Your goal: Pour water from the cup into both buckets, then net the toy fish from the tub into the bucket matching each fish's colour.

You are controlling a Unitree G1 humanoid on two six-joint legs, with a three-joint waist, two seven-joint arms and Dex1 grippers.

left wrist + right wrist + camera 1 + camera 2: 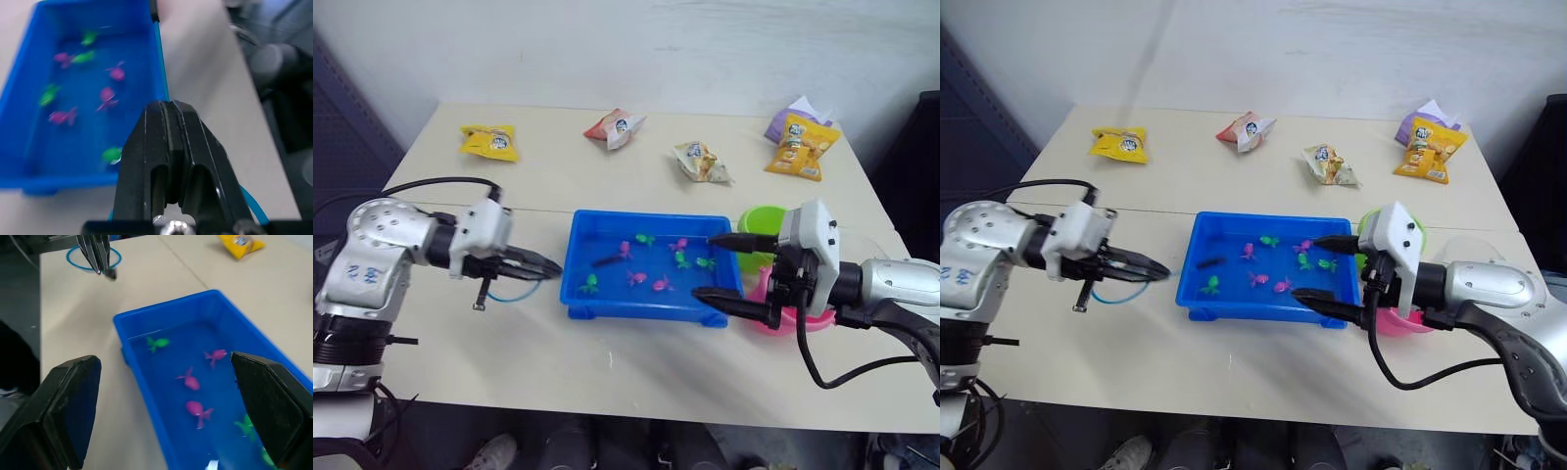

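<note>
The blue tub [646,266] stands in the middle of the beige desk [607,362], and small pink and green toy fish [658,262] lie scattered in it. The left gripper [540,266] is just beside the tub's left wall, with its two black fingers pressed together. They hold the net [509,291] above the desk by its thin handle; its light blue hoop and the handle are partly hidden by the gripper. The right gripper [724,269] hangs over the tub's right end with its fingers wide apart, one above the other, holding nothing. Behind this gripper, just beside the tub's right side, stand the lime green bucket [761,221] and the pink bucket [781,319], both partly covered by the arm. Along the far side of the desk lie five snack bags: a yellow one [489,141], a red and white one [614,127], a pale one [701,162], an orange one [800,145] and a purple one [783,122]. Their printing is too small to read.
</note>
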